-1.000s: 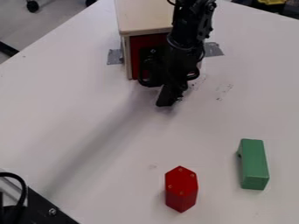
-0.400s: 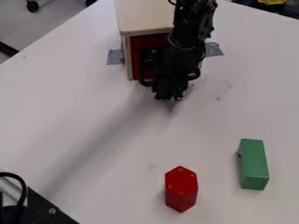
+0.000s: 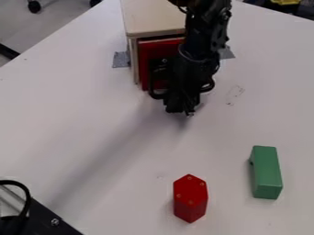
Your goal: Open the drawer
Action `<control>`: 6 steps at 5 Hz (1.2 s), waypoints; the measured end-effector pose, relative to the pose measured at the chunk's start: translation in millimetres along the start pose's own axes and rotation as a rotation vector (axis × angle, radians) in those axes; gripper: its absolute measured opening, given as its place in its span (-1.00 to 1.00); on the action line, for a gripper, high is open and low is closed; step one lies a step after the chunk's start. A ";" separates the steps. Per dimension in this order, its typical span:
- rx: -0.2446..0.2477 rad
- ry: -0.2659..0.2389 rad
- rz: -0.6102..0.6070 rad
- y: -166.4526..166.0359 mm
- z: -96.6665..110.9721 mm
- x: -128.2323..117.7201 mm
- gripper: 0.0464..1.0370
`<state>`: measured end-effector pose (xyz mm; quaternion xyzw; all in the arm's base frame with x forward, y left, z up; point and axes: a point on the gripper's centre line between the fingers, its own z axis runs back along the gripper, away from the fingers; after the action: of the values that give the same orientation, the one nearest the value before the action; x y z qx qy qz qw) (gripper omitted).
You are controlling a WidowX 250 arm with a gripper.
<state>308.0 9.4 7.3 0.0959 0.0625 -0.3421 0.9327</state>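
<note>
The arm (image 3: 207,39) comes in from the top edge of the frame, right of center, and drops steeply in front of the wooden box (image 3: 152,18), leaning slightly so that its lower end lies farther left. The gripper (image 3: 180,110) hangs from it with its tip pointing down, in the upper middle of the frame, low over the table (image 3: 92,117). The gripper is closed on the drawer's handle. The drawer (image 3: 147,57) is in the box at upper center; its red front stands a little way out from under the box's top, and the arm and gripper hide its right part. Gray tape (image 3: 121,59) lies at the box's left side. A red block (image 3: 190,199) stands at bottom center, and a green block (image 3: 266,172) lies at lower right, both well apart from the gripper.
</note>
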 end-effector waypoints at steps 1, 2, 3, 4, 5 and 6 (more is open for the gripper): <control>0.004 -0.007 -0.016 -8.0 -1.3 -2.8 -0.81; 0.006 -0.012 -0.033 -18.4 -1.4 -7.0 -0.81; 0.004 -0.007 -0.037 -22.2 -1.3 -7.3 -0.84; 0.004 -0.008 -0.049 -26.6 -2.1 -7.7 -0.84; 0.010 -0.022 -0.081 -44.6 2.0 -17.7 -0.84; -0.004 -0.030 -0.087 -57.7 6.9 -25.7 -0.84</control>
<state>251.4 -19.1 10.9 0.0858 0.0532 -0.3838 0.9179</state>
